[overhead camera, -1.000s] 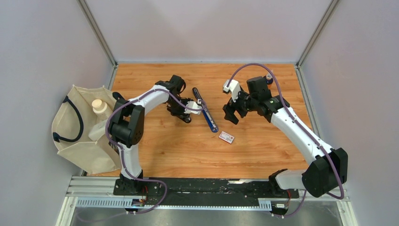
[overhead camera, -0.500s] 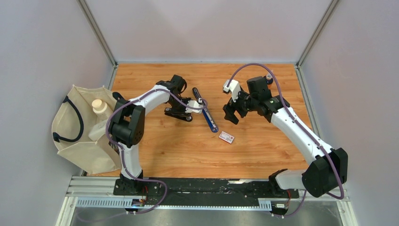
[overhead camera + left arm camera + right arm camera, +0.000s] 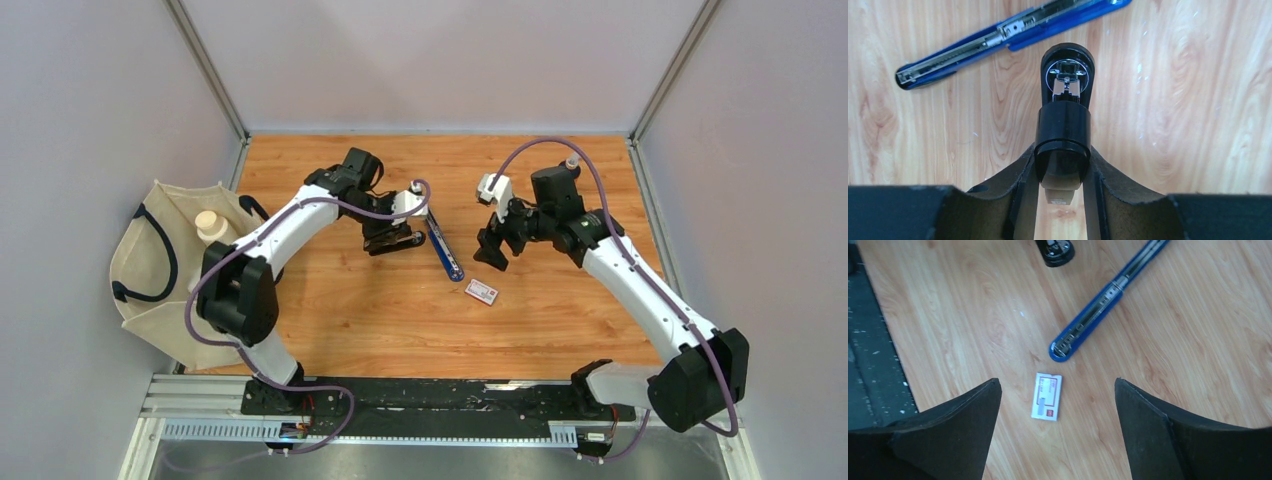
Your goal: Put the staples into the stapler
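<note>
Where the wooden table (image 3: 380, 320) ends on the left, a cream tote bag (image 3: 165, 320) slumps with a capped bottle (image 3: 209, 228) in it.
Left gripper (image 3: 1063, 160) — clamped on the black stapler base (image 3: 1064, 120).
Right gripper (image 3: 489, 254) — spread wide, empty.
Blue stapler magazine (image 3: 1108, 292), metal channel up, flat mid-table.
Staple box (image 3: 1047, 396), white with a red label, lying just beside the magazine's rounded tip, not touching.

No wording is coming through legibly anywhere; the small white cardboard box with the red-pink label (image 3: 1047, 396) is showing print too small to read.
</note>
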